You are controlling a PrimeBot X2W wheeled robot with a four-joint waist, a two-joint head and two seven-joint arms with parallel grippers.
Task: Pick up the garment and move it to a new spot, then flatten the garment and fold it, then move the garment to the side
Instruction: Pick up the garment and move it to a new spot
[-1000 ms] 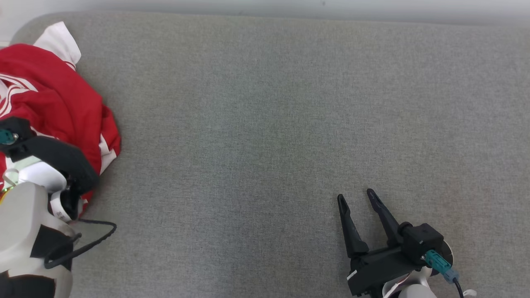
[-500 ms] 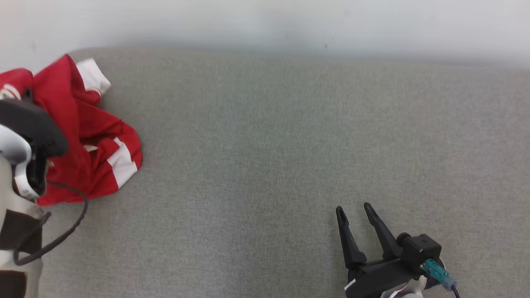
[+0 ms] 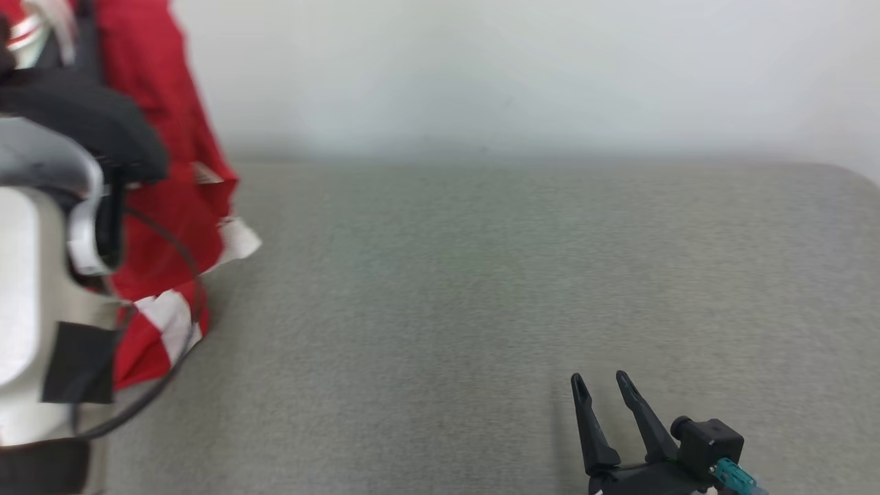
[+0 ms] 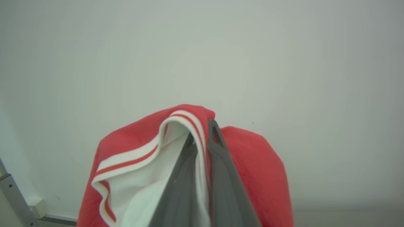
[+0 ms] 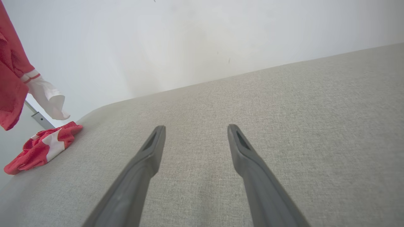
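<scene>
The garment [image 4: 258, 170] is hanging from my left tool [image 4: 203, 135], which is clamping its red-and-white striped edge between closed fingers, with cloth draping off both sides of them. Its lower end is hanging above the grey counter [image 5: 284, 104], well off to the left of my right tool [image 5: 196, 128], which I am holding wide and empty.

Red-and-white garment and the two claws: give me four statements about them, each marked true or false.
1. The left claw is shut on the red-and-white garment. True.
2. The garment lies spread flat on the grey upholstered surface. False: it hangs lifted from the left claw.
3. The right claw is open and holds nothing. True.
4. The right claw touches the garment. False: it is well apart from it, across the surface.
</scene>
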